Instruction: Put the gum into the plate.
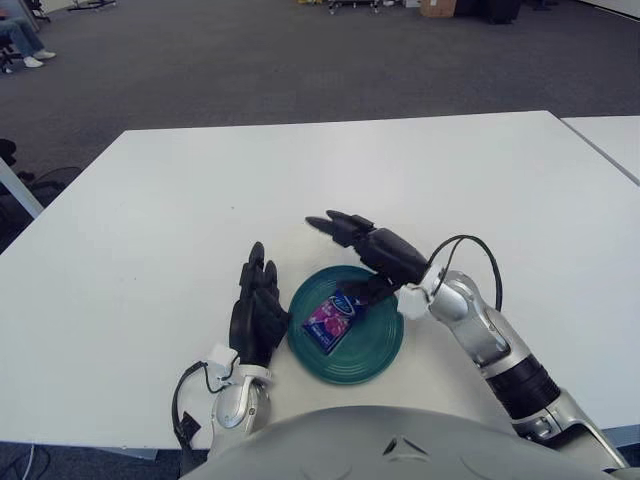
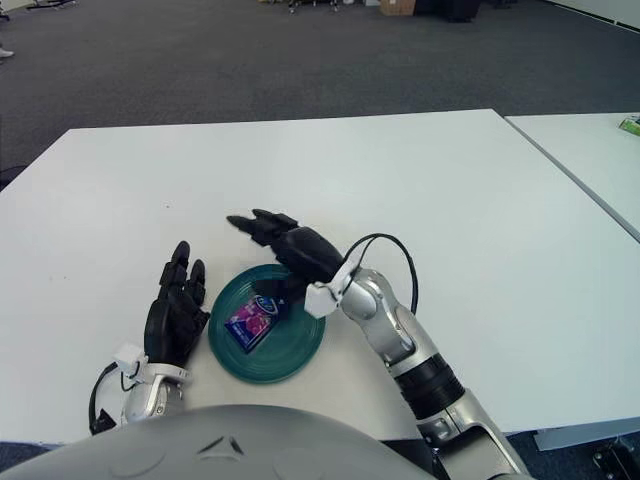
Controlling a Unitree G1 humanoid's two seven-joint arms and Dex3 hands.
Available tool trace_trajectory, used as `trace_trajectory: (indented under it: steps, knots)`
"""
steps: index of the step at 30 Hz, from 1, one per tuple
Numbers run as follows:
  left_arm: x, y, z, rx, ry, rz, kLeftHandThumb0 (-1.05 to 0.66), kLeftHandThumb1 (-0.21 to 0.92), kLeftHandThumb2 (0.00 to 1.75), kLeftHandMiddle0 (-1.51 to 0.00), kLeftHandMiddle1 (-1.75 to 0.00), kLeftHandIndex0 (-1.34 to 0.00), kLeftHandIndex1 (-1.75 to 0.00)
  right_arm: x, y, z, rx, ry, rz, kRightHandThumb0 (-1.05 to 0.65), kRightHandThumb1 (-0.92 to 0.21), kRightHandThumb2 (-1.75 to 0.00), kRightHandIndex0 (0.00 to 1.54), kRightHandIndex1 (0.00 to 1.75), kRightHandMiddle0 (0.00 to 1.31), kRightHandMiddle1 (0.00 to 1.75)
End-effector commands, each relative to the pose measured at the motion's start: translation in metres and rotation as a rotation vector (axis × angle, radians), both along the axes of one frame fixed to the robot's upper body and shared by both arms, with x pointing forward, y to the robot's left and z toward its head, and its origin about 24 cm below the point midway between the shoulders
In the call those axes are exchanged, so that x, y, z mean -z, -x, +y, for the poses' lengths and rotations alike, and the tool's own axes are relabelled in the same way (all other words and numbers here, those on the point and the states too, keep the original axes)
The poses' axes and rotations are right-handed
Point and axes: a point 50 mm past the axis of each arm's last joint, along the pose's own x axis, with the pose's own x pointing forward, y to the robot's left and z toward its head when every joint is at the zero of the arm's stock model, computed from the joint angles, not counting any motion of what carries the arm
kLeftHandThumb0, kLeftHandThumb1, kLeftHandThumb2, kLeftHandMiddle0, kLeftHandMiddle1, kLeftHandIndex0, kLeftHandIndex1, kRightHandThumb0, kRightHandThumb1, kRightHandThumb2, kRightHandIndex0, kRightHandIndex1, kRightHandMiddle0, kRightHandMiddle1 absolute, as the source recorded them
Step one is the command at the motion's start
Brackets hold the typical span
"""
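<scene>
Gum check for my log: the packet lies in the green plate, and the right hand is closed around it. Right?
Not quite. The gum packet lies in the green plate, but the right hand is open above the plate's far rim, holding nothing, as the left eye view shows.

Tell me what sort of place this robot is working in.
Probably an open office or lab. A large white table stands on grey carpet, with a seated person's legs at the far left. On the table, the gum lies in a green plate.
</scene>
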Motion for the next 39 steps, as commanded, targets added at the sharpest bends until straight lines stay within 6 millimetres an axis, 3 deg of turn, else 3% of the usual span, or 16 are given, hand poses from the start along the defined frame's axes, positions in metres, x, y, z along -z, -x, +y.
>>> trace_trajectory:
  steps: [1,6,16,28,39]
  knots:
    - [0.009,0.002,0.006,-0.019,-0.063,-0.006,-1.05,0.92,1.03,0.00,0.00,-0.01,-0.02,0.006,-0.010,-0.022,0.138,-0.160,0.090,-1.05,-0.92,-0.92,0.00,0.00,0.00,0.03]
    - [0.011,0.002,0.006,-0.032,-0.076,-0.038,-1.05,0.92,0.99,0.00,0.00,-0.03,-0.04,0.016,-0.008,-0.037,0.244,-0.323,0.154,-1.05,-0.92,-0.98,0.00,0.00,0.00,0.00]
    - [0.011,0.004,0.008,-0.036,-0.104,-0.055,-1.05,0.92,0.96,0.00,0.00,-0.03,-0.05,0.045,-0.002,-0.048,0.370,-0.675,0.545,-1.05,-0.92,-0.97,0.00,0.00,0.00,0.00]
    - [0.012,0.008,0.011,-0.030,-0.116,-0.049,-1.05,0.92,0.99,0.00,0.00,-0.02,-0.06,0.056,0.005,-0.063,0.511,-0.740,0.643,-1.03,-0.92,-0.96,0.00,0.00,0.02,0.01]
    - [0.011,0.011,0.014,-0.038,-0.125,-0.032,-1.05,0.92,1.03,0.00,0.00,-0.02,-0.08,0.065,0.022,-0.061,0.515,-0.697,0.650,-1.02,-0.92,-0.96,0.00,0.00,0.04,0.03]
